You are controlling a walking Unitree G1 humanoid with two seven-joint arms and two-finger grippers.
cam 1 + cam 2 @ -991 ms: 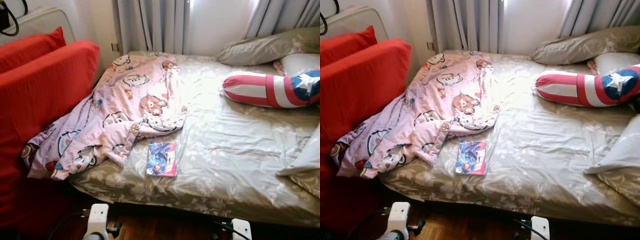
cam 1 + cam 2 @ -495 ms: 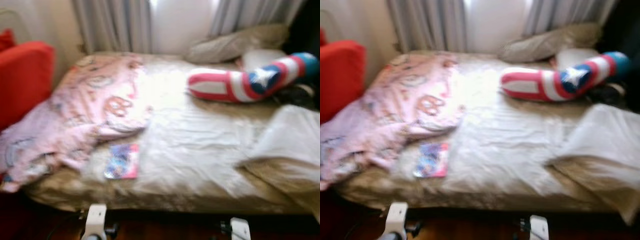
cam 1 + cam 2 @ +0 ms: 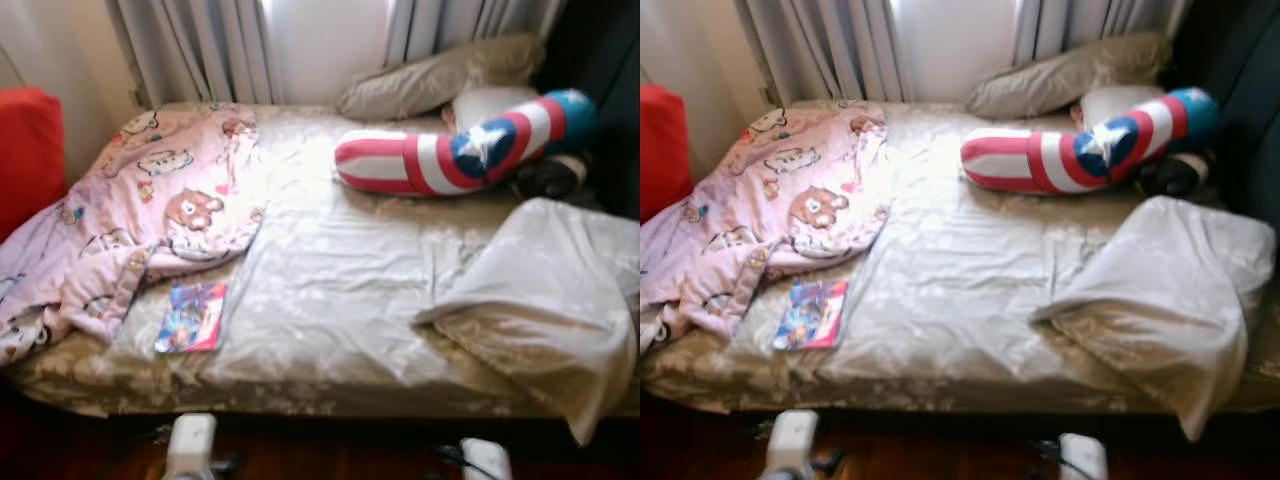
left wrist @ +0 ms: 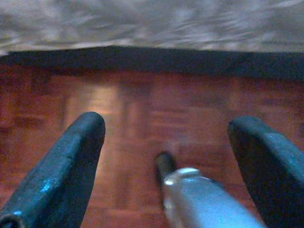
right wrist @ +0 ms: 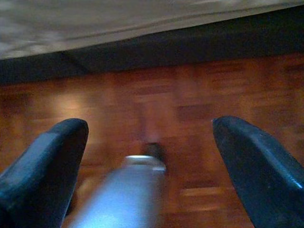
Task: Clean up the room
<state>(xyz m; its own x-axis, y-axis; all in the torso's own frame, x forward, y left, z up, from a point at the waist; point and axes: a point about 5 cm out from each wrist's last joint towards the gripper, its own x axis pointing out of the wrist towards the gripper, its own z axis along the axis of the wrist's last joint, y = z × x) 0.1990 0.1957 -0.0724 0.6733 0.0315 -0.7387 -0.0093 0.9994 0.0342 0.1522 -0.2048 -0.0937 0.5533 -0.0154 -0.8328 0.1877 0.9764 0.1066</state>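
Note:
A rumpled pink cartoon-print blanket [image 3: 150,210] lies across the left part of the bed [image 3: 330,290] and hangs over its left side. A colourful comic book [image 3: 190,317] lies flat on the sheet near the front edge, just below the blanket. A red, white and blue striped bolster [image 3: 450,155] with a star rests near the headboard end. My left gripper [image 4: 166,124] and right gripper [image 5: 149,127] hang low in front of the bed, both open and empty, over wooden floor. My left arm [image 3: 190,445] and right arm [image 3: 485,458] peek in at the lower edge.
A grey pillow [image 3: 430,85] and a white pillow [image 3: 485,103] lie at the back by the curtains [image 3: 200,45]. A crumpled grey duvet [image 3: 540,300] covers the bed's right front. A red sofa [image 3: 28,150] stands at the left. A dark object [image 3: 550,175] sits behind the bolster.
The camera has swung to the right: the red sofa has slid mostly out at the left and the grey duvet has come into view. Nothing on the bed has moved.

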